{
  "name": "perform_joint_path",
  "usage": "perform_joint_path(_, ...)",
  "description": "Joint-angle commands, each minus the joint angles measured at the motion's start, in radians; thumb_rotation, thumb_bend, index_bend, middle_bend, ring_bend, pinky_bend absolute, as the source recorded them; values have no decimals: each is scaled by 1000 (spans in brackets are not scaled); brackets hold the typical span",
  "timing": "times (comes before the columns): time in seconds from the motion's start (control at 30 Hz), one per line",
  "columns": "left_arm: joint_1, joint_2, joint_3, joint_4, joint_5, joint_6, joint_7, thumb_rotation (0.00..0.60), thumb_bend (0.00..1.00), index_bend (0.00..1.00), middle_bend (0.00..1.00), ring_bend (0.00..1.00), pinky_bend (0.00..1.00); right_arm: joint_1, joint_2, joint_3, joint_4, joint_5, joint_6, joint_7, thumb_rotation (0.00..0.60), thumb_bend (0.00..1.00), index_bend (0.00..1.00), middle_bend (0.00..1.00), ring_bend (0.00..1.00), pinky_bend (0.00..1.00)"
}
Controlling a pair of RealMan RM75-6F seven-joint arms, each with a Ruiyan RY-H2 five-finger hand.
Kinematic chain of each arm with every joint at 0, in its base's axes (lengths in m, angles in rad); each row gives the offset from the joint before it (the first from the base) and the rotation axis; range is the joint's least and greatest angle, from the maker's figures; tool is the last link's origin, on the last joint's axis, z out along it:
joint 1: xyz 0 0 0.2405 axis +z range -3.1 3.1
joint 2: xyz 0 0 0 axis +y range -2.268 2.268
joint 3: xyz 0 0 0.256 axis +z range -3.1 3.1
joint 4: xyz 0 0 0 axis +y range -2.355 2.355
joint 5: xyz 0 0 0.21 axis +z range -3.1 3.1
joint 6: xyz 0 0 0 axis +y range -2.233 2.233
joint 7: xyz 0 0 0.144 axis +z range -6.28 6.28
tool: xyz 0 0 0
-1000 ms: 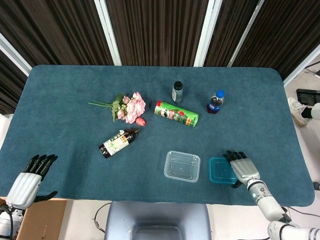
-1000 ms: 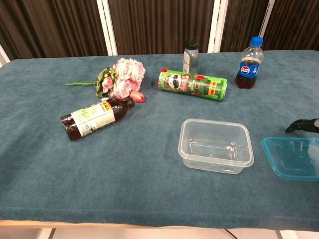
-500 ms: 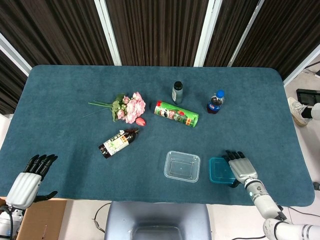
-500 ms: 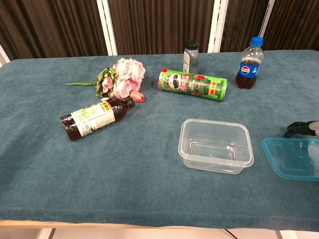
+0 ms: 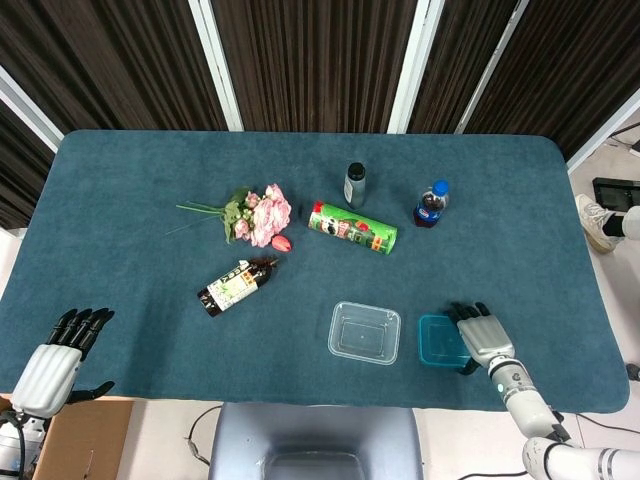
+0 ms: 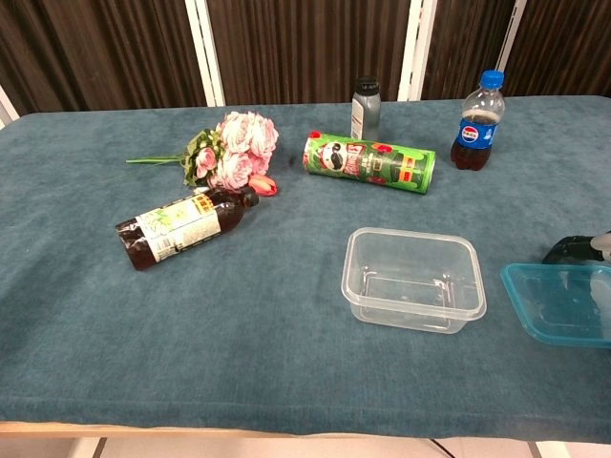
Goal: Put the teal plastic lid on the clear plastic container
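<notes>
We see the right hand (image 5: 484, 338) resting on the teal lid's (image 5: 441, 341) right edge, grip unclear. Lid flat on tabletop (image 5: 140, 220), just right of the clear container (image 5: 364, 332). Left hand (image 5: 55, 360) spread, off-table.

— What colours are seen beside the right hand (image 5: 483, 338)?

— A teal lid (image 5: 442, 341) is seen just beside its black fingertips (image 5: 466, 311), the hand's back being light grey. Past the lid, a clear, colourless container (image 5: 364, 332) is found.

— And farther off?

— A green can (image 5: 352, 228) printed with red and white patterns, a cola bottle (image 5: 430, 205) with a blue cap and blue label, and a grey bottle (image 5: 354, 185) capped in black. Pink flowers (image 5: 262, 215) with green stems are noted, and a dark brown bottle (image 5: 236, 286) (white-and-green label). All is laid on dark teal cloth (image 5: 130, 200).
</notes>
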Motion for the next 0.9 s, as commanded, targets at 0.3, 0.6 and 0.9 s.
perform_joint_path(0.3, -1, -3, 1, 0, -1, -4, 6, 600, 443, 0, 86, 61, 72, -26, 2, 7, -2, -66, 64, 41, 600, 187, 947, 661, 544, 477)
perform_joint_path(0.6, -2, -4, -1, -1, -4, -6, 10, 600, 442, 0, 86, 61, 71, -47, 34, 19, -20, -154, 87, 122, 600, 212, 969, 679, 565, 499)
perform_joint_path(0.9, -3, -7, 1, -4, -1, -7, 16, 600, 442, 0, 86, 60, 72, -70, 214, 78, -316, -221, 148, 244, 600, 239, 970, 679, 565, 497)
